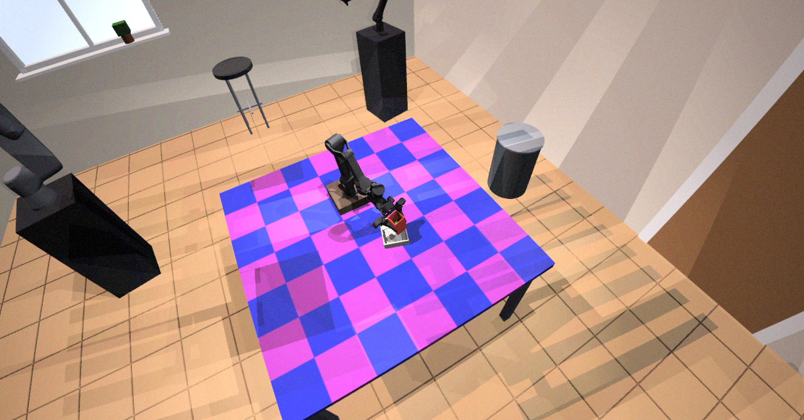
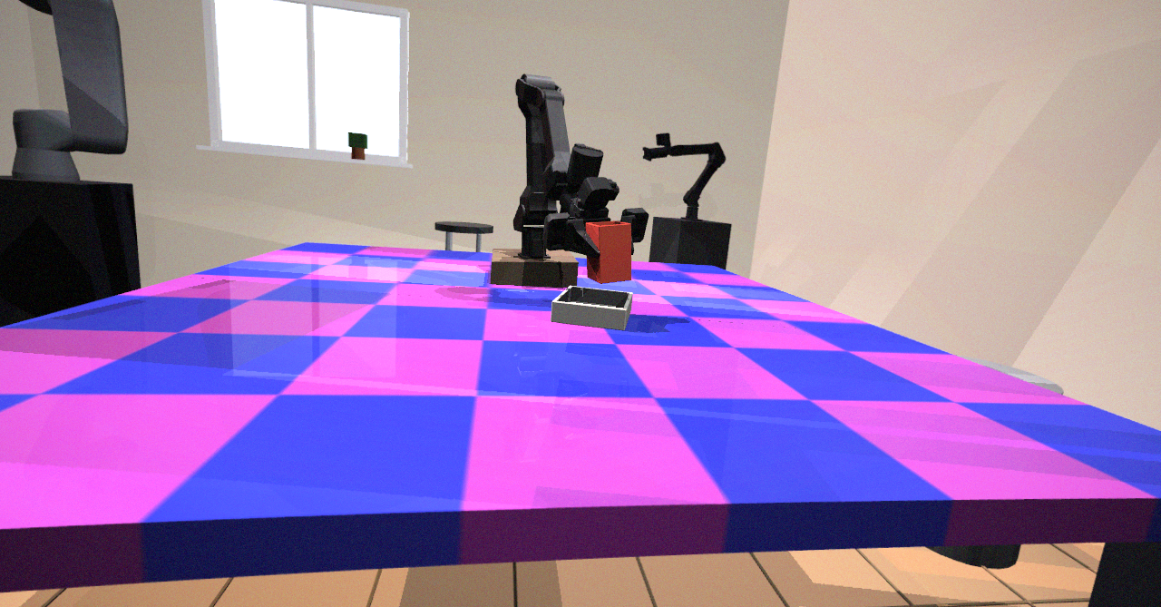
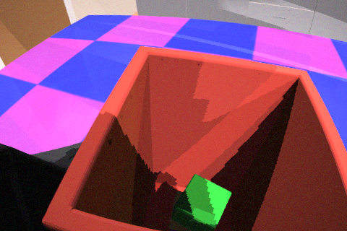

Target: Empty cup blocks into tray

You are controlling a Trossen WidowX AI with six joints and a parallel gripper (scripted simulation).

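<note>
My gripper (image 1: 391, 220) (image 2: 602, 233) was partly open, its fingers closed firmly on the red cup (image 1: 397, 223) (image 2: 610, 252) (image 3: 217, 90); I held the cup nearly upright above the table (image 1: 395, 294) (image 2: 568, 441) (image 3: 119, 54), by the pale tray (image 1: 396, 243) (image 2: 590, 314); a green block (image 3: 204, 200) lay inside the cup.

A robotics lab, apparently: other arms on black pedestals (image 1: 383, 75) (image 2: 689, 241) flank the table (image 1: 393, 282) (image 2: 568, 449) (image 3: 217, 36).
</note>
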